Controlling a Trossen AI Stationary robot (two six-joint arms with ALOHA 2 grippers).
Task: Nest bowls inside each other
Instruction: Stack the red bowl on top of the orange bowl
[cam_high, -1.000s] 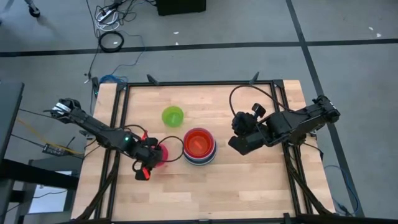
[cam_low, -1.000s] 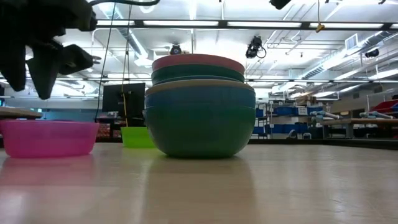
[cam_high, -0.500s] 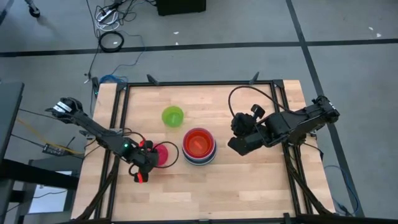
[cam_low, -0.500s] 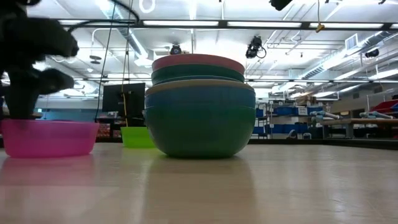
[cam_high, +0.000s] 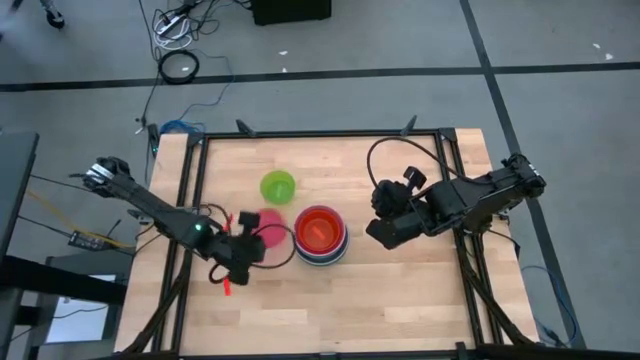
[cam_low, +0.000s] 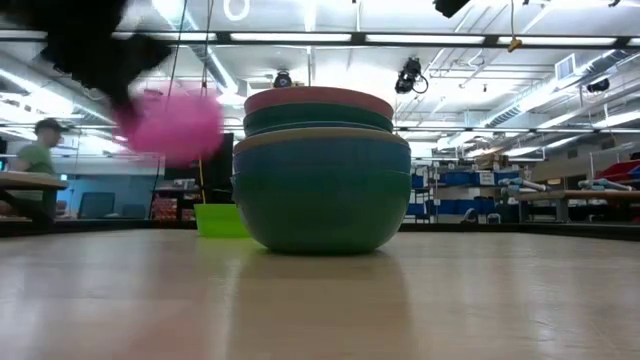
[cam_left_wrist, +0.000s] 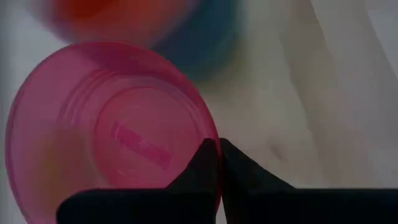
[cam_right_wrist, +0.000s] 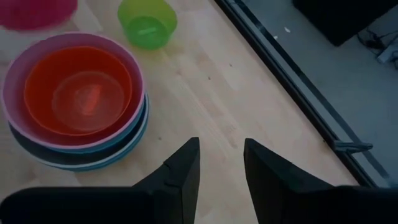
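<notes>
**Pink bowl is up off the table now**

Your left gripper (cam_left_wrist: 219, 163) has pinched its fingers tight on the rim of the pink bowl (cam_high: 268, 224). A moment ago that bowl sat flat on the table (cam_high: 400, 290); now it hangs tilted in the air. Just past it sits the stack of bowls (cam_high: 320, 236), then the lime green bowl (cam_high: 278, 186). Farther off, your right gripper (cam_right_wrist: 221, 163) waits beside the stack, fingers a little apart, holding nothing.

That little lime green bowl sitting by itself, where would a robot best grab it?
Probably by the rim, from above. The lime green bowl stands upright with its mouth open, apart from the stack of bowls, so one finger can drop inside the thin wall and one outside.
</notes>
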